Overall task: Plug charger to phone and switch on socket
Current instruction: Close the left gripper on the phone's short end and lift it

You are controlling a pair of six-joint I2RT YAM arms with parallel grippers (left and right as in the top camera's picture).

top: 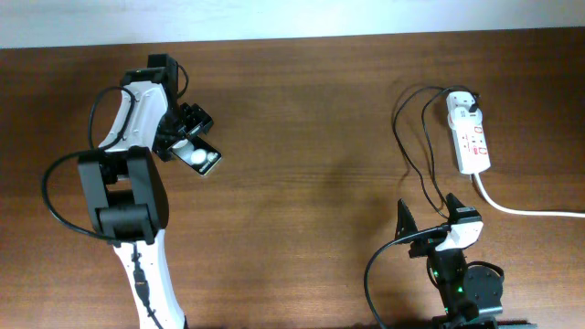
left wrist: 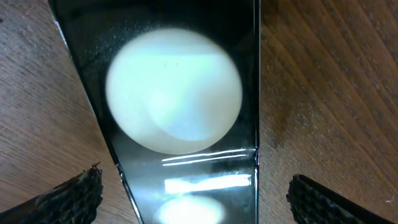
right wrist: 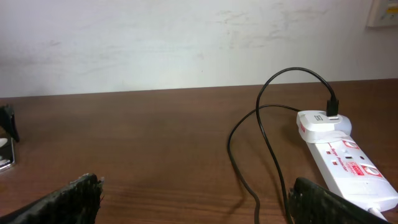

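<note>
Phone [top: 199,157] at upper left lies between the spread fingers [left wrist: 68,196] of my left gripper [left wrist: 196,202]; closing comes next, I judge, with the right gripper [right wrist: 199,199] open, empty.

Overhead looks straight down on the whole tabletop [top: 302,110]. Left wrist view faces down, very close over the phone [left wrist: 180,93]. Right wrist view sits low, facing the far wall [right wrist: 155,43], sharing the power strip [right wrist: 339,155] with overhead

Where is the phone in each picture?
Overhead: the phone lies upper left on the wooden table.
Left wrist: the phone fills the middle, very close.
Right wrist: maybe the phone, a sliver at the far left edge; hard to tell.
Shared landmark: the wooden table, in all three.
</note>
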